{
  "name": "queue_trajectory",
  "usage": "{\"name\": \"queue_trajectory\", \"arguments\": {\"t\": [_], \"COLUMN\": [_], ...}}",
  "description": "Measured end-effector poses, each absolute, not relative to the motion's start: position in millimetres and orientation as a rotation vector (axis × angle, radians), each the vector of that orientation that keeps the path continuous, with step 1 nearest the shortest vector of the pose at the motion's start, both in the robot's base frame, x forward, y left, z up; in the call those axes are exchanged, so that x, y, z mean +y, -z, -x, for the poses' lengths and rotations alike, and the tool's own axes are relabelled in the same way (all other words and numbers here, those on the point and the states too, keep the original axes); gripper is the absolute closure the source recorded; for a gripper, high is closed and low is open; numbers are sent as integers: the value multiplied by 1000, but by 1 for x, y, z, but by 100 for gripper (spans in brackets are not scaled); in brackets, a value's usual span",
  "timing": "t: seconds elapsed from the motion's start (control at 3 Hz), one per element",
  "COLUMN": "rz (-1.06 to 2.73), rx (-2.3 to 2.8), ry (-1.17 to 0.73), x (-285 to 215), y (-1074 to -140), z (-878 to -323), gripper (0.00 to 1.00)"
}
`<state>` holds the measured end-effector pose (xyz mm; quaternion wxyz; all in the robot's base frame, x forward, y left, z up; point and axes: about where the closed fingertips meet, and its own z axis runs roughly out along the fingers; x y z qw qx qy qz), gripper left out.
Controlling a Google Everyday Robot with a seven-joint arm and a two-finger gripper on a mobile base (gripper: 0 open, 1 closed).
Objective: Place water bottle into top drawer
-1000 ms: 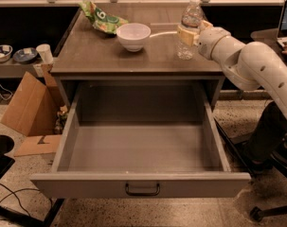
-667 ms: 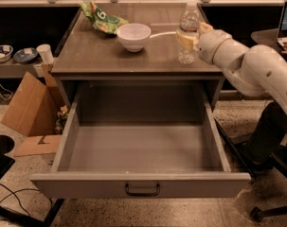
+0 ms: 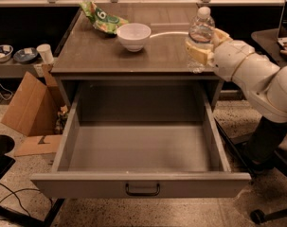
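The water bottle [image 3: 200, 34], clear with a white cap, is held upright in the air above the right front edge of the counter top. My gripper [image 3: 202, 48] comes in from the right on a white arm and is shut on the bottle, its pale fingers [image 3: 198, 53] wrapped around the lower body. The top drawer [image 3: 141, 186] is pulled fully open below the counter. It is grey and empty inside, with a dark pull handle [image 3: 142, 189] at the centre of its front panel.
A white bowl [image 3: 133, 35] and a green snack bag [image 3: 103, 19] sit on the counter top [image 3: 110, 56]. A cardboard box [image 3: 29, 103] stands on the floor at left. A shelf with a cup [image 3: 45, 54] lies at far left. A chair base [image 3: 271, 193] is at right.
The arm and the bottle have shifted slightly toward the front right edge of the counter. The drawer, bowl and bag have not moved.
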<state>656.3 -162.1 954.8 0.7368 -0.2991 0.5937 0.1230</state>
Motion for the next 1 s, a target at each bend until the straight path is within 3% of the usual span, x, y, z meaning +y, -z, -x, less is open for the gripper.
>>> {"name": "queue_trajectory", "arguments": {"t": [0.67, 1.0], "rz": [711, 823], "rx": [1256, 1283], "ry": [-335, -497], "x": [-157, -121], "y": [-974, -939], "z": [-607, -614], "gripper": [100, 100]}}
